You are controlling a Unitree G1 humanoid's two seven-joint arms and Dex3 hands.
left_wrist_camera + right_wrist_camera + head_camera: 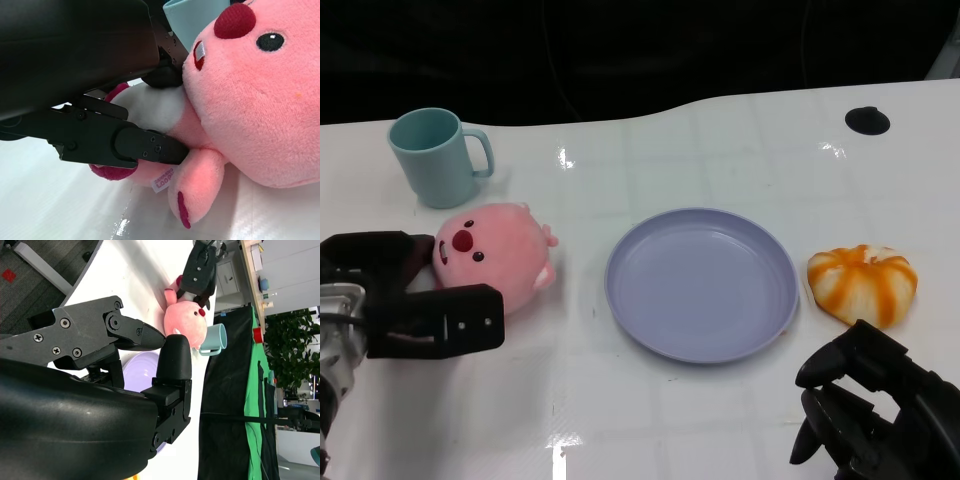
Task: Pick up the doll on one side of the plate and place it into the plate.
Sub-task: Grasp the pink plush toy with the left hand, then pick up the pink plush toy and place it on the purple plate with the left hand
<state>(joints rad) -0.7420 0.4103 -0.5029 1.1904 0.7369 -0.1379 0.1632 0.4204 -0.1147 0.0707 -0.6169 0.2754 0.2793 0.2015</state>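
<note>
The pink plush doll (490, 255) lies on the white table, left of the lavender plate (700, 290), its face toward me. My left hand (410, 300) is closing around the doll's body from the left, one finger behind it and one in front. In the left wrist view the black fingers (145, 147) are at the doll's (250, 100) white belly and pink side. My right hand (870, 410) rests at the lower right, near the plate's front right, fingers curled in with nothing in them. The right wrist view shows the doll (185, 322), my left hand (200, 270) and the plate (135, 370).
A teal cup (435, 155) stands behind the doll at the far left. An orange-and-white striped soft toy (863, 283) lies right of the plate. A black round spot (867, 120) marks the table's far right. The table's far edge runs along the dark background.
</note>
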